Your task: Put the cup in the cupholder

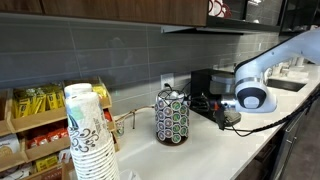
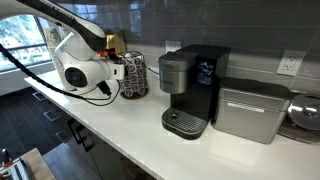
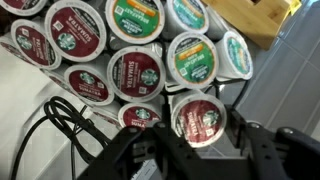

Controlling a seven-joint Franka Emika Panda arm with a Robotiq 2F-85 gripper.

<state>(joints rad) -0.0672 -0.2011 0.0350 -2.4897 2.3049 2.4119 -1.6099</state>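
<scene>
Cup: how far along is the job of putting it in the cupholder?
Done: the gripper is at the cupholder. In hand: a red-lidded cup sits between its fingers at the top row; whether it is seated, I cannot tell. Probably left: seat it, open, back away.

Exterior view: camera low, just above counter (image 1: 200,155), paper cup stack (image 1: 88,135) close in foreground; faces along counter toward cupholder (image 1: 172,117) at mid-distance. Exterior view: camera higher, looks down counter from opposite direction, coffee machine (image 2: 190,90) nearest, cupholder (image 2: 133,75) beyond. Both exterior views share cupholder, coffee machine, robot arm (image 1: 275,55). Wrist view: very close, faces cupholder (image 3: 140,60) pod rows; gripper (image 3: 200,155) along bottom edge.
</scene>
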